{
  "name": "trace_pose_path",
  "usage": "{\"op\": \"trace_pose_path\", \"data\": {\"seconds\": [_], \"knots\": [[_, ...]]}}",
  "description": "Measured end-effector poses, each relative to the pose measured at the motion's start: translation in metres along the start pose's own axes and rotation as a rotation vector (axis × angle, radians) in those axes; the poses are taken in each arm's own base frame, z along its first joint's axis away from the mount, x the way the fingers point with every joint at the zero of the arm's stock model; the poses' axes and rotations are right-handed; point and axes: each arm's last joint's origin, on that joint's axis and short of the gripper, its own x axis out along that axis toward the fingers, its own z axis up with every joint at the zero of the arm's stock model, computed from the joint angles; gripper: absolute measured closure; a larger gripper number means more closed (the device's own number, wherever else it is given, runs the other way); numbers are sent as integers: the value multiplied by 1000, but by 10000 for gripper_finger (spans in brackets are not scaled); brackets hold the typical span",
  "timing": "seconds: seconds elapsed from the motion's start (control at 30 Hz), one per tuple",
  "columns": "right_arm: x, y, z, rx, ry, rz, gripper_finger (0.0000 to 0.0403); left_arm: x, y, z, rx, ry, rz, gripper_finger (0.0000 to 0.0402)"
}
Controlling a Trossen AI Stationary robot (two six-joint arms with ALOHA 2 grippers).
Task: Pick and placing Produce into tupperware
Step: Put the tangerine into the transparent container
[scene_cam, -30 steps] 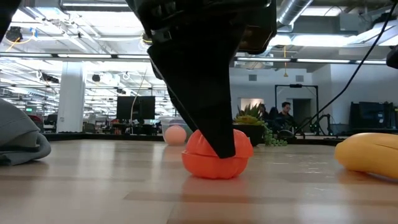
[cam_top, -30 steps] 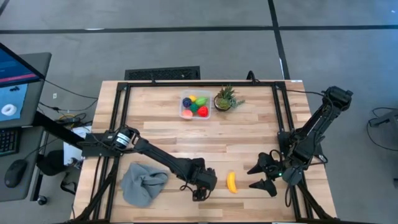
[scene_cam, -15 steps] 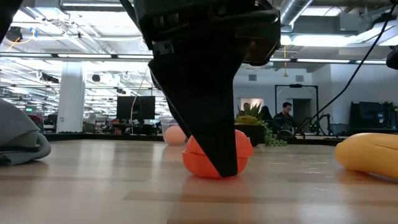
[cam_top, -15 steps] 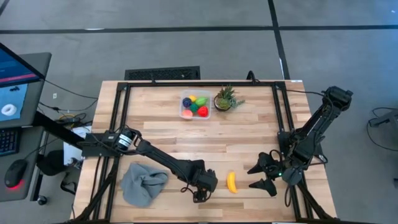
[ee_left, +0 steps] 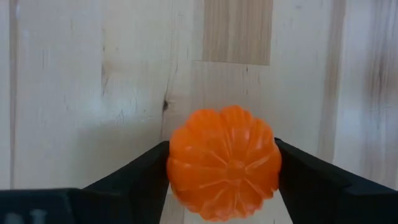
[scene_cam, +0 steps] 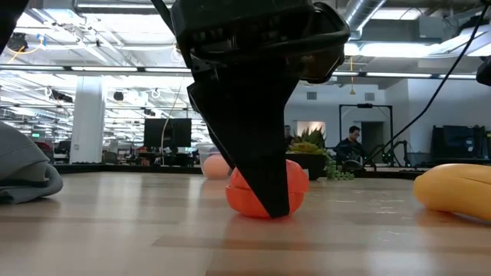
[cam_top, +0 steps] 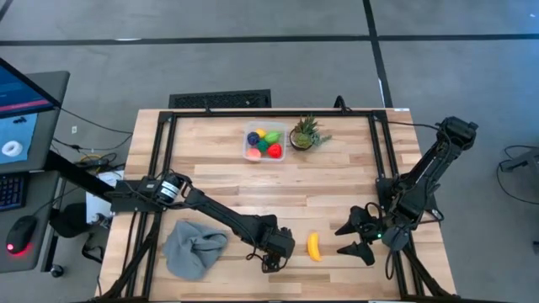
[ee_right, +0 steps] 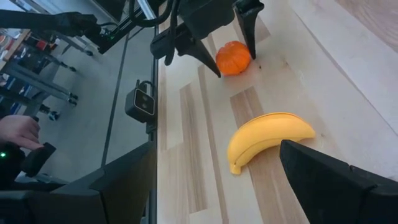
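your wooden table (cam_top: pixel 337 181) carries a grey cloth (cam_top: pixel 194 247) near its front left. the tupperware (cam_top: pixel 264 142) sits at the back, beside the potted plant (cam_top: pixel 305 133), with produce inside. your left gripper (ee_left: pixel 222 186) is clamped on the orange pumpkin (ee_left: pixel 224 163) on the table. a banana (cam_top: pixel 313 246) lies just beside it. your right gripper (cam_top: pixel 358 238) waits front right, fingers apart.

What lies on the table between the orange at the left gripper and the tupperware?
Nothing visible. The left gripper has its fingers against both sides of the orange near the front edge. Bare wood runs from there to the tupperware; the banana and cloth lie off to the sides.
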Motion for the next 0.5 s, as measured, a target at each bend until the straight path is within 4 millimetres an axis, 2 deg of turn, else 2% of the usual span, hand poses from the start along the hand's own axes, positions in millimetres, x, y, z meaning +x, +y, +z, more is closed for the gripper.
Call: {"op": "trace_pose_path", "data": {"seconds": [0.13, 0.3, 0.5], "knots": [[0, 0, 0, 0, 0, 0, 40, 0, 0, 0, -1, 1, 0, 163], [0, 0, 0, 0, 0, 0, 40, -6, 1, 3, 6, 4, 26, 152], [0, 0, 0, 1, 0, 1, 40, -25, 8, 19, 21, -35, 72, 158]]}}
